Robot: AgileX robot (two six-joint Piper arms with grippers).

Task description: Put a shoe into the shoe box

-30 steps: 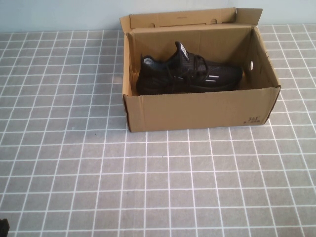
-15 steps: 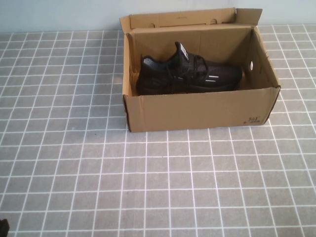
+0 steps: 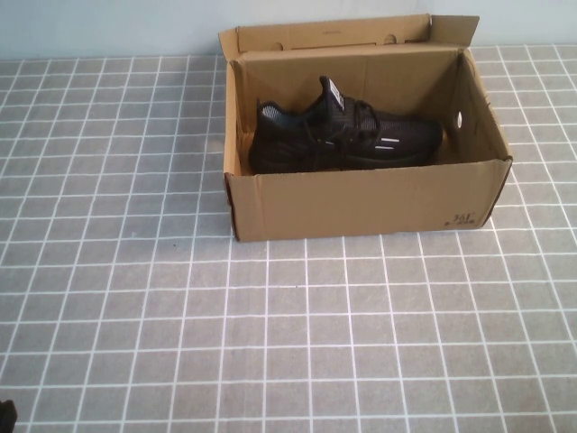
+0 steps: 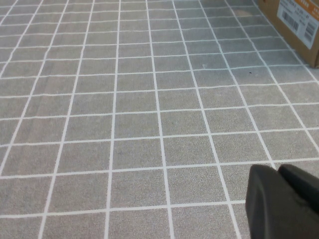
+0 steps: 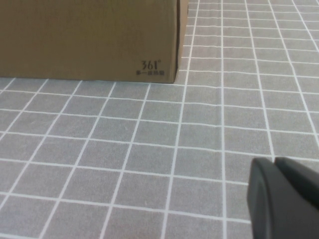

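A brown corrugated cardboard shoe box (image 3: 361, 203) stands open on the far half of a grey tiled table (image 3: 270, 334), its lid flap (image 3: 347, 34) folded up at the far side. Inside lies the black knit low-top sneaker (image 3: 347, 135), resting on its sole along the box floor, toe to the right and heel to the left, its white tongue tag (image 3: 332, 92) upright and thin white stripes showing on its side. A round hole (image 3: 460, 118) pierces the box's right end wall, and a small printed mark (image 3: 462, 219) sits at the near right corner of the front wall. Nothing else shows in the box. Both arms sit low at the near edge, well apart from the box: the left gripper (image 4: 277, 172) hangs over bare tiles with its black fingers pressed together and holding nothing, and the right gripper (image 5: 274, 164), likewise closed and empty, faces the box's near right corner
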